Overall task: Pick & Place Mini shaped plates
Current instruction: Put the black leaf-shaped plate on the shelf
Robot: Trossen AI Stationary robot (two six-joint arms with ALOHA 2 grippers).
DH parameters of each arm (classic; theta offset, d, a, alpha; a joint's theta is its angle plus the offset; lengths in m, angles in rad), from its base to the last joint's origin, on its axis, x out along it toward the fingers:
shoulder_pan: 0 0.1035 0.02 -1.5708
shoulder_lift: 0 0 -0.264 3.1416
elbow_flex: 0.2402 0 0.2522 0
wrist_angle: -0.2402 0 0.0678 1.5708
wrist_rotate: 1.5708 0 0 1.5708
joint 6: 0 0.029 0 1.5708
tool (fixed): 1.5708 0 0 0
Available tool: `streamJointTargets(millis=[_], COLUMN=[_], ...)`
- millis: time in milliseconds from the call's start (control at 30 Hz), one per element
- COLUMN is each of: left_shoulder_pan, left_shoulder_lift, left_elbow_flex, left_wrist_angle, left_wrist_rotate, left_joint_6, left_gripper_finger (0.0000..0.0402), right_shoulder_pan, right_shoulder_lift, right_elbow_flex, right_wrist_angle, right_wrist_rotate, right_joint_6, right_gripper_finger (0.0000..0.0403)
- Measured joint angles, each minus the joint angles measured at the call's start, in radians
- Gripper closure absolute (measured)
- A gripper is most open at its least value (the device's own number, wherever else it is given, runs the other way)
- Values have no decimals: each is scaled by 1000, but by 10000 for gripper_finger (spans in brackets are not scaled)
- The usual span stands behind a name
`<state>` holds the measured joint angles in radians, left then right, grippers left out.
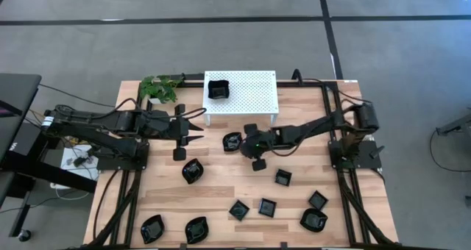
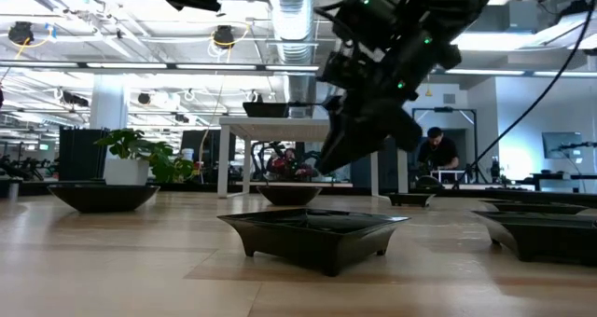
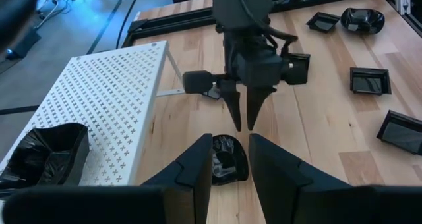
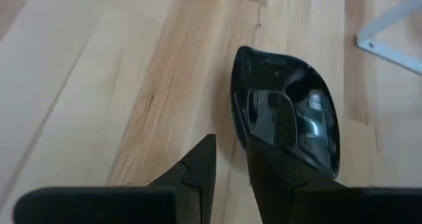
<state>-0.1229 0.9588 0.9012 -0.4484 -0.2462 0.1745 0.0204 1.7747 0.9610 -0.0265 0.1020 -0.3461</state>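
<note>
— Where's the plate you're working on?
— The wavy plate (image 1: 232,141) lies flat on the bench (image 1: 221,187), just near of the rack (image 1: 254,95) and close to the middle. Your right end effector (image 3: 244,122) hangs over it, fingers pointing down. They are only narrowly parted and pinch nothing. From the right wrist, one finger covers the plate's edge; you can't tell whether it touches.

— And the other plates?
— One square plate (image 1: 218,89) sits on the rack's far left corner. The rest are spread over the near half of the bench: a leaf plate (image 1: 193,170) left of centre, small squares (image 1: 266,206) in the middle, and rounded ones (image 1: 151,228) along the near edge.

— The left arm?
— Your left end effector (image 1: 202,125) waits to the left of the wavy plate, well apart from it, fingers spread and holding nothing. A plant (image 1: 160,88) stands at the far left of the bench.
</note>
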Motion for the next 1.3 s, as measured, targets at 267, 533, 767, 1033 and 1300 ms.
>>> streamJointTargets(millis=[267,533,767,1033,1300], left_shoulder_pan=[0,0,0,0,0], left_shoulder_lift=[0,0,0,0,0], left_elbow_flex=[0,0,0,0,0], left_wrist_angle=[1,1,2,1,1], left_wrist_rotate=[0,0,0,0,0], left_joint_6=[0,0,-1,-4,-4], left_gripper_finger=[300,300,300,300,300], right_shoulder_pan=[-3,-9,-34,-64,-33], right_shoulder_lift=[95,154,158,158,138], right_elbow_flex=[63,94,104,104,106], right_wrist_angle=[12,9,16,3,-15], right_wrist_rotate=[3,49,84,82,82], right_joint_6=[-57,-83,-127,-136,-146], right_gripper_finger=[323,324,324,373,399])
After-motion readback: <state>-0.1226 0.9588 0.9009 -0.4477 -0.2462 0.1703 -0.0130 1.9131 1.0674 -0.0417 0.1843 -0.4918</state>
